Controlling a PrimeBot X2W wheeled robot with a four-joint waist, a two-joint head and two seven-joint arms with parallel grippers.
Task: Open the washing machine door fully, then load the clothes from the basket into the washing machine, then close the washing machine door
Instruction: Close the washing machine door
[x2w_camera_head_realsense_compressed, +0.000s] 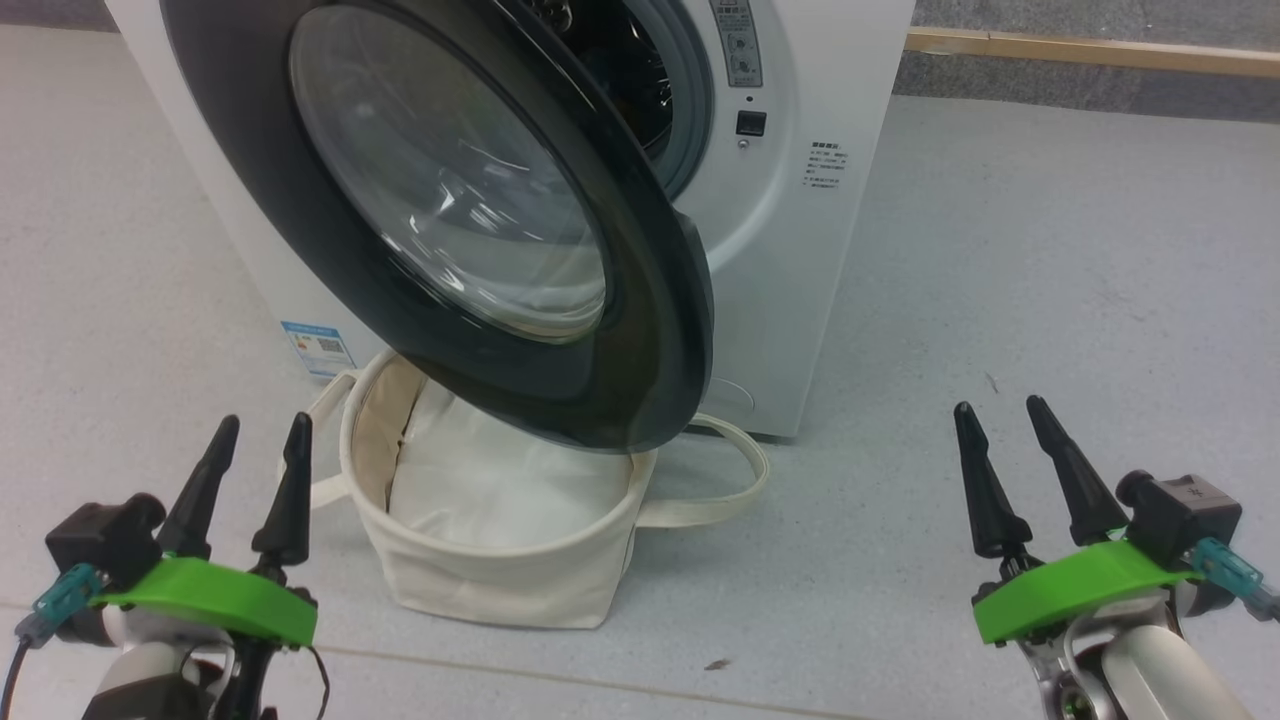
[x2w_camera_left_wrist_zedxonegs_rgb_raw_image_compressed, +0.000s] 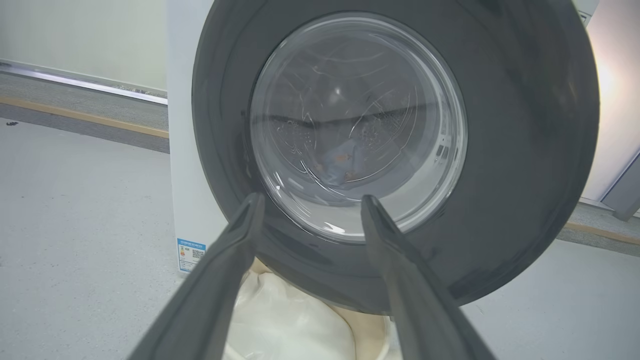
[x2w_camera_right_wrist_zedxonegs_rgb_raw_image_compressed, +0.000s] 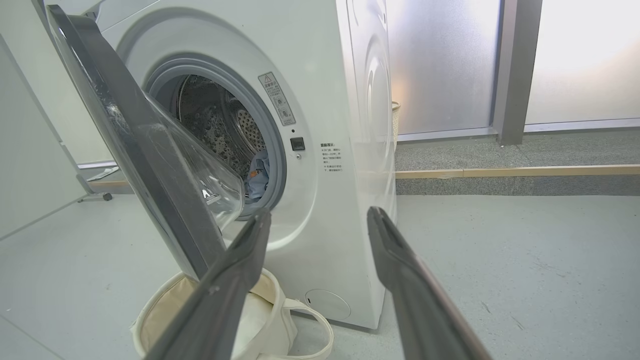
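The washing machine (x2w_camera_head_realsense_compressed: 800, 250) stands ahead, white. Its black-rimmed door (x2w_camera_head_realsense_compressed: 450, 190) hangs partly open, swung out over the cream basket (x2w_camera_head_realsense_compressed: 500, 585) on the floor below. In the right wrist view the door (x2w_camera_right_wrist_zedxonegs_rgb_raw_image_compressed: 150, 165) stands edge-on, and the light blue clothes (x2w_camera_right_wrist_zedxonegs_rgb_raw_image_compressed: 257, 175) lie inside the steel drum. The left wrist view shows them faintly through the door glass (x2w_camera_left_wrist_zedxonegs_rgb_raw_image_compressed: 342, 162). My left gripper (x2w_camera_head_realsense_compressed: 265, 420) is open, left of the basket and holding nothing. My right gripper (x2w_camera_head_realsense_compressed: 998, 405) is open too, well right of the machine.
A plain white lining covers the basket bottom. A blue label (x2w_camera_head_realsense_compressed: 318, 348) marks the machine's lower left corner. A wooden strip (x2w_camera_head_realsense_compressed: 1090, 50) borders the floor behind. Frosted glass panels with a grey post (x2w_camera_right_wrist_zedxonegs_rgb_raw_image_compressed: 510, 70) stand beyond. Grey floor spreads to the right.
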